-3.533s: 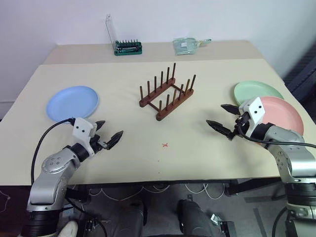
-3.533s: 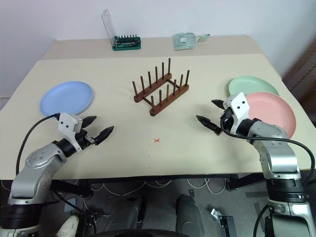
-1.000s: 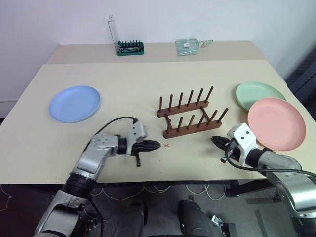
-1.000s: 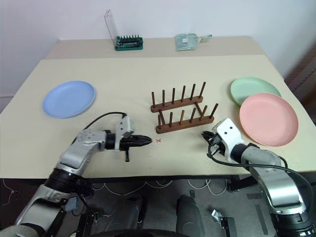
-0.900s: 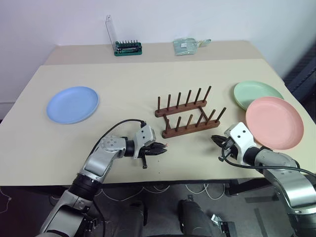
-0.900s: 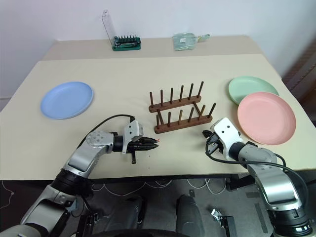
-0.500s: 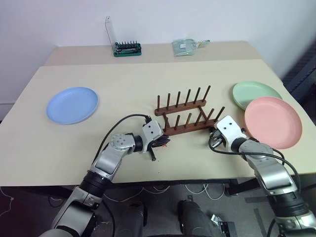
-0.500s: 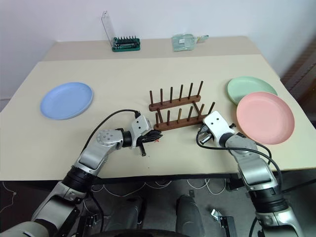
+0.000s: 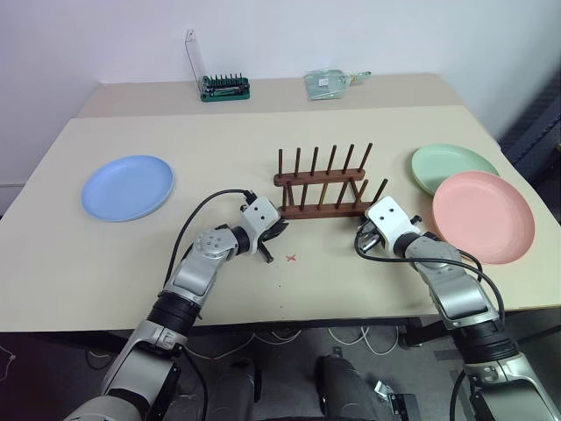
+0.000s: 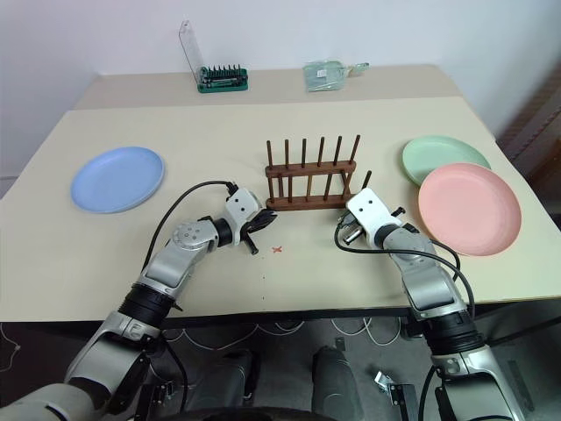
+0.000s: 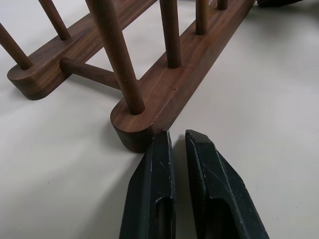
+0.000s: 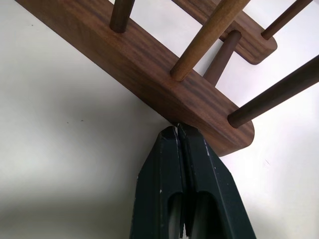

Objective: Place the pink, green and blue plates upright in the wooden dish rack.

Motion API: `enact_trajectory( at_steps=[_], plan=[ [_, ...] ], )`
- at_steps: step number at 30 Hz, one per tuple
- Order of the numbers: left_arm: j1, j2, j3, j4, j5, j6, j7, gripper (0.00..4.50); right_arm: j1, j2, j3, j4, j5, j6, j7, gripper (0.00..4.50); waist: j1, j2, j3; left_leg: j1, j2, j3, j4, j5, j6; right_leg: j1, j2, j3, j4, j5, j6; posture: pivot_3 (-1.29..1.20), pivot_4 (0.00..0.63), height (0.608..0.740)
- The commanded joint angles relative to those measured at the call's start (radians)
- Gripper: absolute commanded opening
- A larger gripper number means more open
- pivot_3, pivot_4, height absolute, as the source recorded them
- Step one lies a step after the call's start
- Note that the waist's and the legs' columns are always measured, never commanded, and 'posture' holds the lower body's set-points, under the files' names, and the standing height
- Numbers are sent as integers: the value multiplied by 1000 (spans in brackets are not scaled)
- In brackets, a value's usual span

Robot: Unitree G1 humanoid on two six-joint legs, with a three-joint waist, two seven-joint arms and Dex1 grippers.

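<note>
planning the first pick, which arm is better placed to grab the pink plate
Right. The pink plate lies just beyond the right gripper on that side of the rack; the left gripper is at the rack's left end.

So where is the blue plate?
The blue plate lies flat on the table's left side, far left of the wooden dish rack.

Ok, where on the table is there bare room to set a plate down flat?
Widest bare patch: between the blue plate and the wooden dish rack. Also open behind the rack, before the green tray. Crowded: both claws at the rack's near rail, and the right edge with the green plate and pink plate.
</note>
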Motion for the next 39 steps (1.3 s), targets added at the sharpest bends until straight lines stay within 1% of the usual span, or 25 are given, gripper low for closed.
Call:
enact_trajectory(
  at_steps=[1, 4, 7, 8, 10, 11, 13, 14, 16, 17, 18, 22, 26, 28, 30, 33, 35, 36, 39],
  plan=[
    [14, 17, 2, -10, 15, -2, -11, 465, 15, -8, -6, -33, -6, -16, 16, 27, 0, 0, 0, 0, 0, 0, 0, 0, 0, 0, 0, 0, 0, 0, 0, 0, 150, 740],
    [25, 26, 7, -52, -1, -36, -37, 465, 57, -54, -38, -125, 4, -11, 52, 27, 3, 0, 0, 0, 0, 0, 0, 0, 0, 0, 0, 0, 0, 0, 0, 0, 150, 740],
    [48, 31, 23, -136, -61, -60, -100, 465, 125, -114, -130, -263, 72, 64, 114, 27, 5, 0, 0, -3, 0, 0, 0, 0, 0, -3, 0, 0, 0, 0, 0, 0, 150, 740],
    [57, 29, 29, -166, -91, -49, -127, 455, 149, -135, -167, -306, 90, 96, 129, 263, 6, 0, 1, -5, 0, 0, 0, 0, 0, -4, 0, 0, 0, 0, 0, 0, 150, 740],
    [73, 28, 32, -211, -130, -38, -169, 455, 188, -167, -222, -369, 112, 142, 146, 849, 8, 0, 1, -6, 0, -1, 1, 0, 0, -4, 0, 0, -1, 0, 0, 0, 150, 740],
    [86, 29, 27, -239, -155, -34, -196, 455, 218, -184, -267, -407, 129, 167, 158, 1377, 9, 1, 1, -6, 0, 0, 1, 0, 0, -4, 0, 0, -1, 0, 0, 0, 150, 740],
    [104, 27, 23, -280, -195, -16, -235, 455, 260, -210, -330, -455, 147, 204, 172, 2280, 9, 0, 1, -6, 0, -1, 1, 0, 0, -4, 0, 0, -1, 0, 0, 0, 150, 740],
    [112, 24, 19, -297, -220, -2, -258, 455, 276, -224, -357, -461, 137, 221, 162, 2874, 9, 0, 1, -6, 0, 0, 1, 0, 0, -4, 0, 0, -1, 0, 0, 0, 150, 740],
    [121, 19, 8, -324, -260, 22, -300, 455, 292, -228, -402, -445, 109, 269, 113, 3784, 6, 0, 1, -6, 0, 0, 1, 0, 0, -4, 0, 0, -1, 0, 0, 0, 150, 740],
    [121, 17, 2, -331, -271, 31, -314, 455, 303, -231, -408, -432, 91, 281, 92, 4326, 7, 1, 1, -6, 0, 0, 1, 0, 0, -4, 0, 0, -1, 0, 0, 0, 150, 740],
    [121, 16, -1, -335, -276, 37, -322, 455, 311, -231, -409, -424, 80, 288, 80, 4477, 7, 1, 1, -6, 0, 0, 1, 0, 0, -4, 0, 0, -1, 0, 0, 0, 150, 740],
    [105, 6, -4, -326, -277, 38, -332, 455, 331, -192, -388, -372, 43, 303, 11, 4477, 6, 1, 0, -6, 0, 0, 1, 0, 0, -4, 0, 0, -1, 0, 0, 0, 150, 740],
    [100, 6, -2, -319, -269, 38, -334, 455, 326, -175, -349, -287, 4, 272, -39, 4477, 7, 1, 0, -6, 0, 0, 1, 0, 0, -4, 0, 0, -1, 0, 0, 0, 150, 740],
    [102, 7, 1, -320, -267, 38, -329, 455, 318, -170, -343, -276, 8, 264, -42, 3938, 7, 1, 0, -6, 0, 0, 1, 0, 0, -4, 0, 0, -1, 0, 0, 0, 150, 740],
    [107, 9, 3, -323, -266, 38, -325, 455, 315, -170, -341, -272, 10, 260, -43, 3106, 7, 1, 0, -6, 0, 0, 1, 0, 0, -4, 0, 0, -1, 0, 0, 0, 150, 740],
    [114, 11, 3, -329, -265, 40, -319, 455, 312, -175, -336, -263, 5, 256, -47, 1453, 8, 1, 0, -6, 0, 0, 1, 0, 0, -3, 0, 0, -1, 0, 0, 0, 150, 740],
    [117, 11, 5, -328, -261, 32, -312, 455, 310, -178, -331, -262, 2, 254, -46, 445, 8, 1, 0, -6, 0, 0, 1, 0, 0, -3, 0, 0, -1, 0, 0, 0, 150, 740],
    [118, 12, 4, -328, -258, 28, -309, 455, 309, -179, -329, -262, 1, 252, -45, 15, 7, 1, 0, -6, 0, 0, 1, 0, 0, -3, 0, 0, -1, 0, 0, 0, 150, 740],
    [120, 14, 2, -328, -258, 29, -308, 455, 312, -213, -320, -286, -24, 240, -38, 15, 7, 1, 0, -6, 0, 0, 1, 0, 0, -3, 0, 0, -1, 0, 0, 0, 150, 740]
  ],
)
